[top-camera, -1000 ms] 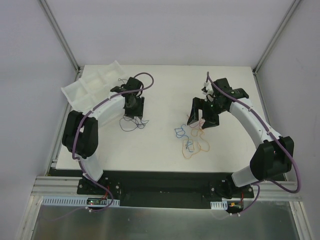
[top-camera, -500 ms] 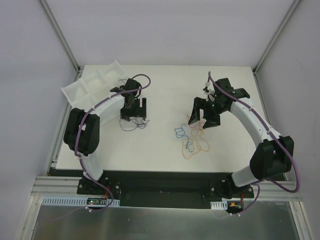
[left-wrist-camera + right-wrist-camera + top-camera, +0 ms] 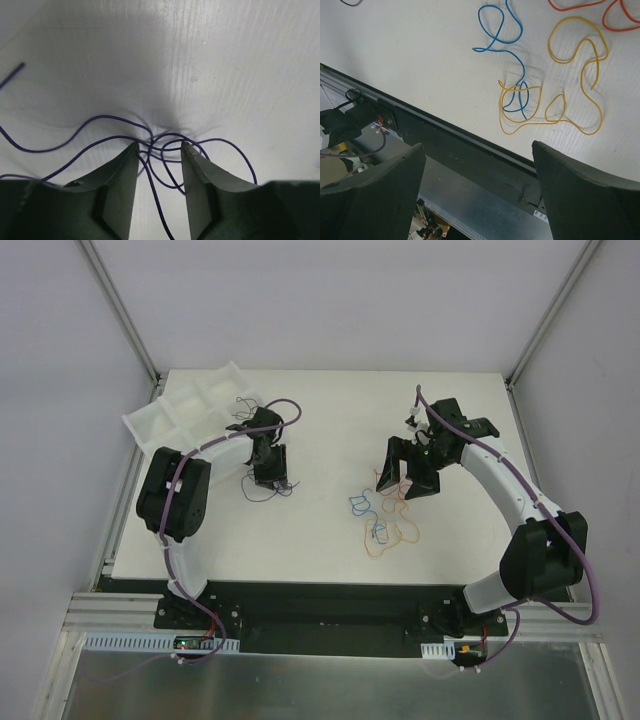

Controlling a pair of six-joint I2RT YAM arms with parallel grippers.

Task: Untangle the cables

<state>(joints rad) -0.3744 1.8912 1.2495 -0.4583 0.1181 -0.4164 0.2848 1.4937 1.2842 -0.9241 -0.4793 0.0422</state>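
The cables lie in two groups on the white table. A thin purple cable (image 3: 266, 491) (image 3: 100, 120) is looped and knotted under my left gripper (image 3: 272, 480) (image 3: 159, 146). Its jaws stand a little apart, tips down at the table, with several purple strands running between them and none pinched. Further right lie a blue cable (image 3: 360, 504) (image 3: 502, 37), a yellow-orange cable (image 3: 392, 538) (image 3: 580, 55) crossing it, and a red cable (image 3: 384, 480) (image 3: 620, 17). My right gripper (image 3: 405, 482) (image 3: 477, 145) hovers over that group, wide open and empty.
A white compartment tray (image 3: 185, 408) sits tilted at the table's back left corner, a dark thin wire at its near rim. The table's near edge and black base rail (image 3: 470, 145) show in the right wrist view. Frame posts stand at the back corners.
My left gripper spread its jaws wide, then narrowed them over the purple knot, and its arm shifted slightly nearer. My right gripper has hardly moved.
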